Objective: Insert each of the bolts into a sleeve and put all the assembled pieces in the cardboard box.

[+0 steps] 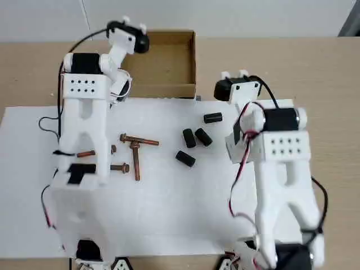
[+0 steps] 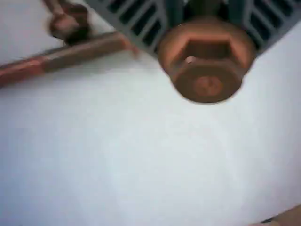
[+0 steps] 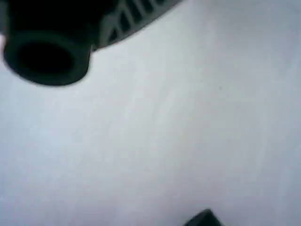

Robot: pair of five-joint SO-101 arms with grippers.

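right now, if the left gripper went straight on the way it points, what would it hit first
Probably the bare white sheet, which the left gripper, shut on a copper bolt, faces. The loose bolts lie off to one side of that line. Depth is unclear.

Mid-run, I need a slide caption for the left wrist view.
Copper bolt held head-on to the camera under a ribbed grey finger, another bolt lying on the white sheet behind.

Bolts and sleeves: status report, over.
Left gripper shut on bolt; right gripper shut on sleeve. Not yet joined. More bolts, four sleeves loose on sheet; box behind. No obstruction seen.
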